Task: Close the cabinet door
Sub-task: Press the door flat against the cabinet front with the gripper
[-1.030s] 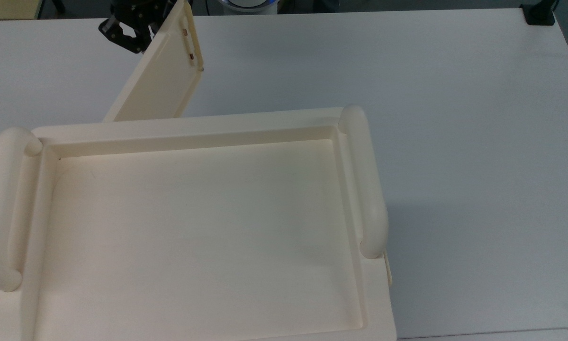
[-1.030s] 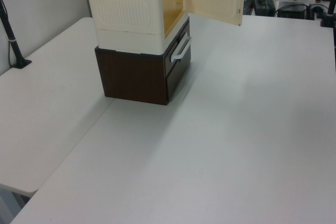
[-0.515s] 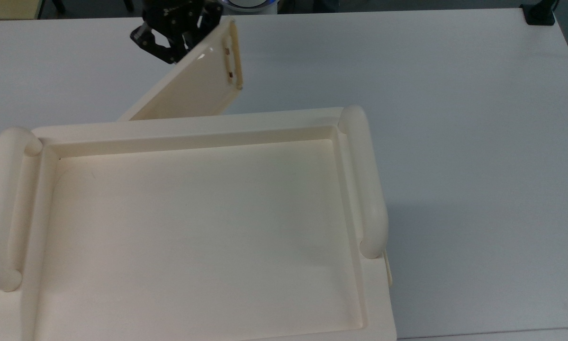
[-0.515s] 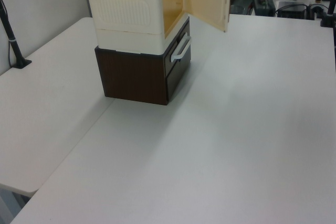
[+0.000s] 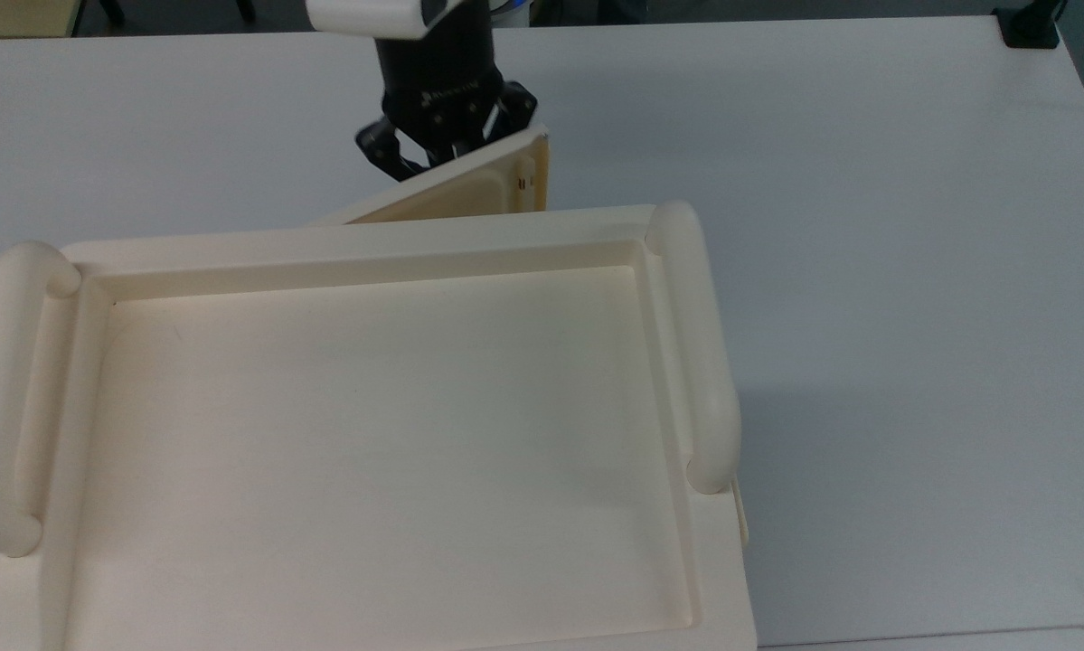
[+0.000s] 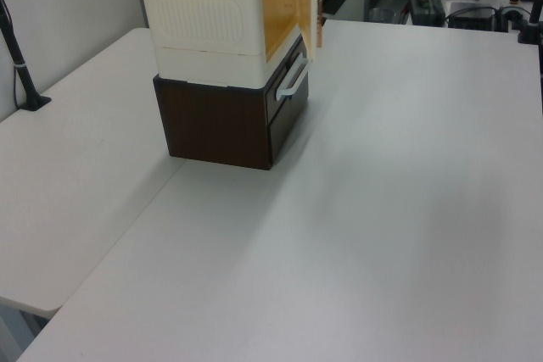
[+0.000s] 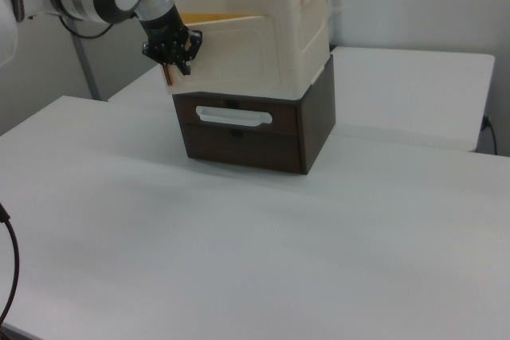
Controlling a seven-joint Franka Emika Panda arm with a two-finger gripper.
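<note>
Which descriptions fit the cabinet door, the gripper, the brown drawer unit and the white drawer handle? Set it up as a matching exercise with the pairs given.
Things:
1. cabinet door
2. gripper
3. brown drawer unit
4. white drawer handle

Descriptions:
A. under the cream cabinet
B. partly ajar, not yet shut
C. on the dark drawer front
D. at the door's outer face near its free edge

Pairs: 1-B, 2-D, 3-A, 4-C

Gripper body: a line of small white lettering in the top view, perhaps a maker's name; the letters cannot be made out.
Cabinet door: no text.
Cabinet: no text.
Drawer unit: no text.
</note>
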